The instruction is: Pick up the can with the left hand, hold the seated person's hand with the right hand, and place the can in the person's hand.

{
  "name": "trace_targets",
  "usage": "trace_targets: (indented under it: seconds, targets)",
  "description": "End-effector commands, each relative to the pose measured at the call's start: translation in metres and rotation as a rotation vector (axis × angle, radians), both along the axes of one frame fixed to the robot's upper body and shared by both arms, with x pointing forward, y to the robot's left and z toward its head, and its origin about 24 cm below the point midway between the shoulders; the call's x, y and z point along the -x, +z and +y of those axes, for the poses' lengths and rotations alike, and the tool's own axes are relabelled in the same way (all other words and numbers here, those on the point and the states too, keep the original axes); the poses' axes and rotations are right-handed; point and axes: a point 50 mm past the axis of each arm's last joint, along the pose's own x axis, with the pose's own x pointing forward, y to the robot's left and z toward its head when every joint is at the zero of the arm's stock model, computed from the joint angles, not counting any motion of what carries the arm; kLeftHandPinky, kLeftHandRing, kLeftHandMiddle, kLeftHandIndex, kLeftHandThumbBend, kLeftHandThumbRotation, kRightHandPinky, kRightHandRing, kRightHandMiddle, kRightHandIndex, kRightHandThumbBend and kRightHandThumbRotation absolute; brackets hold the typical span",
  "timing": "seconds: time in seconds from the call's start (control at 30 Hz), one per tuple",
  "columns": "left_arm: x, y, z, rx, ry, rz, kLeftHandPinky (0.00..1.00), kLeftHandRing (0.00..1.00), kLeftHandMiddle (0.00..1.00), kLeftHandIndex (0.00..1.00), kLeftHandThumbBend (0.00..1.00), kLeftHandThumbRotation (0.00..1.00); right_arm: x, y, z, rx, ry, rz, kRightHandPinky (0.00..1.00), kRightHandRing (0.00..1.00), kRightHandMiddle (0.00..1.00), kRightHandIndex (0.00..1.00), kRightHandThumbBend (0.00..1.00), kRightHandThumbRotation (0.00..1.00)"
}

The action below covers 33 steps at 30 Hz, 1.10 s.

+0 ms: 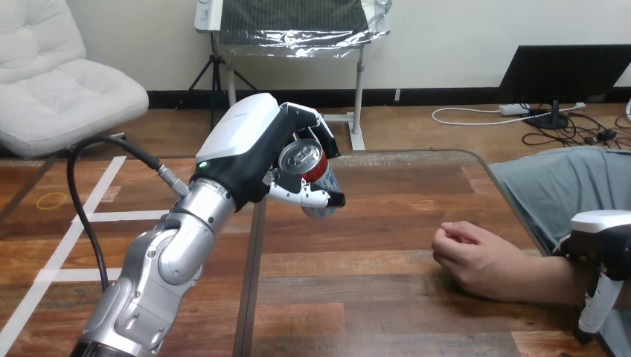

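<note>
**Q:** Where is the can, and who has it?

**A:** The robot's left hand (253, 149) holds a red can with a silver top (303, 159) in the air over the far left part of the wooden table (372, 297). The can is tilted so that its top faces the camera. The fingers and thumb are curled tightly round its body, so the grip looks firm.

**Q:** And the other side?

**A:** The person's hand (465, 253) rests on the table at the right. It is loosely curled with the palm turned down, well apart from the can. The robot's right hand (606, 238) sits at the view's right edge, against the person's forearm just behind the wrist. I cannot tell whether it has closed on the forearm or only rests against it.

**Q:** So which step is this?

**A:** I judge that the pick-up is done. The carry toward the person has not begun, and the hold on the person's arm is perhaps only starting.

**Q:** What does the next move call for?

**A:** Probably the left arm must swing the can rightward across the table and lower it. The person's hand would first need to open palm-up, because as it lies now it offers nowhere to set a can.

**Q:** How many of each thing?

**A:** One can, one hand of the person, two robot hands and one table.
</note>
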Motion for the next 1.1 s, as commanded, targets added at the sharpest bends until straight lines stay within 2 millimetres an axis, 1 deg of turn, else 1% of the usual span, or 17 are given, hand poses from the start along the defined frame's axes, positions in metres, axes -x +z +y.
trace_targets:
  seconds: [0.0,0.1,0.2,0.3,0.5,0.57,0.7,0.87,1.07]
  targets:
    - [-0.008,0.028,-0.004,0.012,-0.009,-0.098,0.32,0.38,0.45,0.49,0.6,0.0,-0.016,0.022,0.003,0.029,-0.003,-0.073,0.87,0.88,0.89,0.86,0.79,0.14]
    - [-0.008,0.028,-0.003,0.01,-0.009,-0.101,0.32,0.38,0.45,0.49,0.6,0.0,-0.017,0.021,0.004,0.022,-0.014,-0.07,0.87,0.87,0.88,0.85,0.79,0.13]
    - [-0.008,0.028,-0.003,0.007,-0.009,-0.103,0.32,0.38,0.46,0.49,0.6,0.0,-0.018,0.02,0.006,0.023,-0.017,-0.057,0.83,0.83,0.86,0.85,0.78,0.13]
    - [-0.008,0.028,-0.003,0.003,-0.007,-0.103,0.33,0.38,0.46,0.49,0.6,0.0,-0.02,0.018,0.008,0.02,-0.018,-0.042,0.76,0.79,0.84,0.84,0.76,0.12]
    - [-0.009,0.028,-0.003,0.01,-0.004,-0.095,0.33,0.38,0.46,0.49,0.6,0.0,-0.023,0.014,0.01,0.002,-0.029,-0.017,0.64,0.75,0.81,0.83,0.72,0.09]
    - [-0.009,0.028,-0.003,0.01,-0.003,-0.093,0.32,0.38,0.46,0.49,0.6,0.0,-0.023,0.013,0.011,-0.001,-0.022,-0.012,0.6,0.72,0.79,0.81,0.71,0.08]
    - [-0.009,0.028,-0.002,0.008,-0.003,-0.093,0.32,0.38,0.45,0.49,0.6,0.0,-0.024,0.01,0.012,0.009,-0.013,-0.001,0.57,0.69,0.77,0.79,0.69,0.07]
    - [-0.008,0.028,-0.002,0.004,-0.002,-0.096,0.33,0.39,0.46,0.49,0.6,0.0,-0.024,0.007,0.013,0.014,-0.008,0.0,0.52,0.65,0.72,0.72,0.68,0.07]
    - [-0.008,0.028,-0.001,0.0,0.0,-0.102,0.33,0.39,0.46,0.49,0.6,0.0,-0.024,0.003,0.014,0.023,0.015,0.013,0.52,0.64,0.7,0.66,0.67,0.06]
